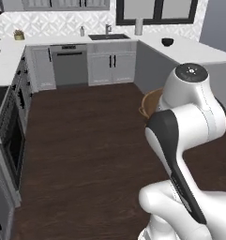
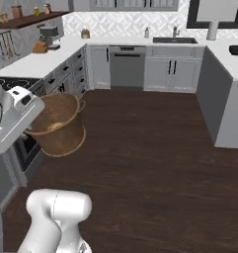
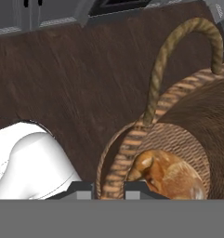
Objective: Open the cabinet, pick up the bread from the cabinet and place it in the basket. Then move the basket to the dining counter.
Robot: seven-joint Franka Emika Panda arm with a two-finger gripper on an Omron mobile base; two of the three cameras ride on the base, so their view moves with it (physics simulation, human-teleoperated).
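In the hand view my gripper [image 3: 108, 189] is shut on the woven rim of the brown basket [image 3: 127, 148], with one dark fingertip on each side of the rim. The tan-orange bread [image 3: 169, 174] lies in the bottom of the basket, under its rope handle [image 3: 178, 46]. In the right base view the basket [image 2: 61, 131] hangs above the dark wood floor beside my hand, and the bread [image 2: 55, 127] shows inside it. In the left base view the arm hides most of the basket [image 1: 149, 103]. The dining counter [image 1: 194, 51] runs along the right. The cabinet [image 2: 135, 4] shows at the top edge.
A black bowl [image 1: 167, 41] sits on the right-hand counter. The sink [image 2: 172, 40] and dishwasher [image 2: 126, 66] line the back wall. A stove and gray drawers [image 2: 66, 74] run along the left. The wide wood floor [image 2: 150, 163] lies between them.
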